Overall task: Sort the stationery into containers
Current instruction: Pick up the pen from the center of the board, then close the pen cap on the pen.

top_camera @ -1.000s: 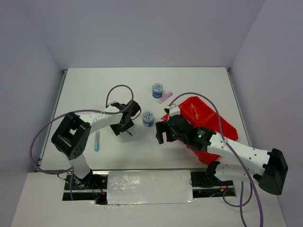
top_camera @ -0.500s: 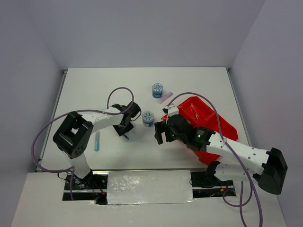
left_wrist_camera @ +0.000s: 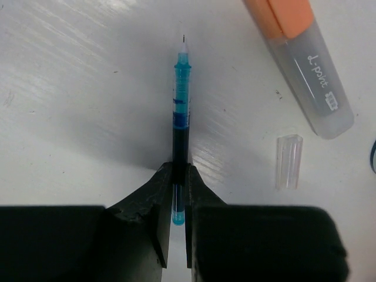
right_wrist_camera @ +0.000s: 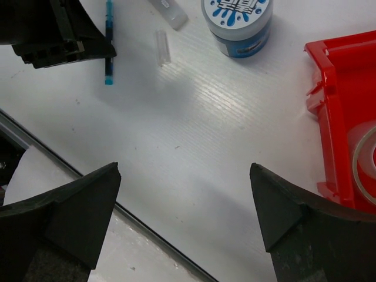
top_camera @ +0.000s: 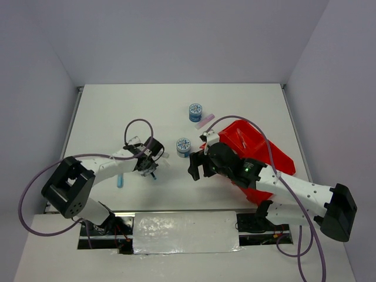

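A: What does the left tool (left_wrist_camera: 179, 176) have?
B: Its fingers are pinched tight on a thin blue-barrelled pen (left_wrist_camera: 181, 100), over the white surface (top_camera: 117, 117) well left of the red plastic divided tray (top_camera: 281, 157).
A: And the right tool (right_wrist_camera: 183, 176)?
B: Spread wide and holding nothing, just left of the tray.
A: The other stationery?
B: A round blue-white patterned roll (top_camera: 184, 147) stands just left of the tray. A second such roll (top_camera: 195, 111) is past its far-left corner, beside a pink stick (top_camera: 205, 121). A clear tape ring (right_wrist_camera: 364, 164) lies inside the tray.
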